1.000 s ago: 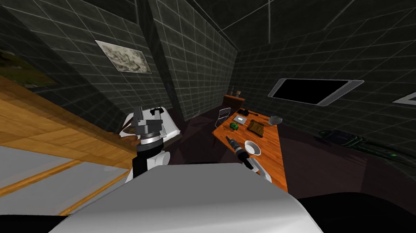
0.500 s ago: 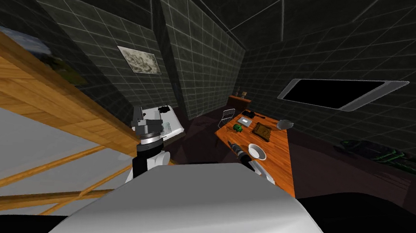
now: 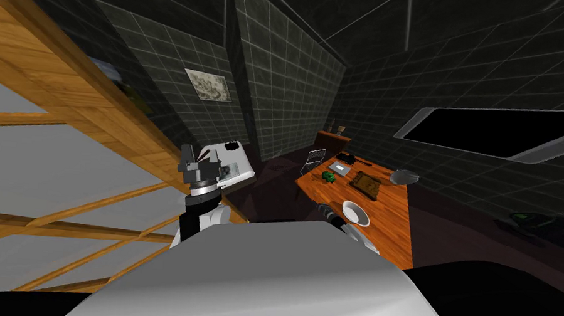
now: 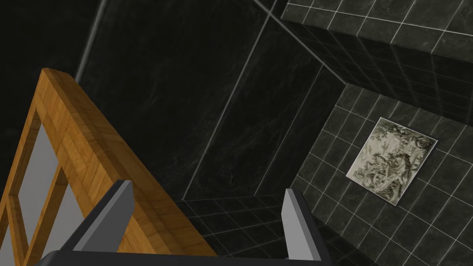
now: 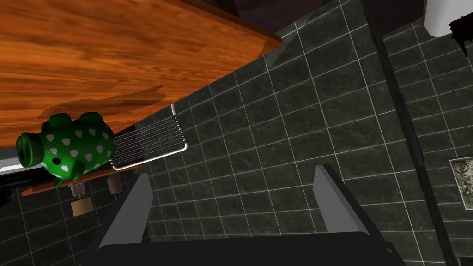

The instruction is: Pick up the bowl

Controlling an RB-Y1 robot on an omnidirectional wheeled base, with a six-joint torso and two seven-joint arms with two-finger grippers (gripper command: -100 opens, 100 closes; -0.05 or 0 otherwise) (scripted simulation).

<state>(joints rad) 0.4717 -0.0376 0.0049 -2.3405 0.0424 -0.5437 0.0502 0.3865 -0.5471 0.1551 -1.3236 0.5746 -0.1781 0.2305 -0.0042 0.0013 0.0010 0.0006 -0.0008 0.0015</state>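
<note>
Plainly, the shallow white round bowl [image 3: 356, 213] sat upright on the orange-brown wooden tabletop [image 3: 391, 227], right of centre in the head view. It was close to the tabletop's near end, where, I judged, an arm could reach it from my side. The right gripper [image 5: 231, 175] had its two grey fingers spread wide with nothing between them, ready for a grasp not yet begun. Its wrist view looked along the tabletop's edge toward a green piggy bank with white spots [image 5: 69, 148] and a wire-backed chair [image 5: 148, 141]. I judged from this that it was aimed off to the bowl's side and needed turning toward the rim. The left gripper [image 4: 205, 187], raised at centre left of the head view, was likewise spread and empty, seemingly parked clear of the work.
</note>
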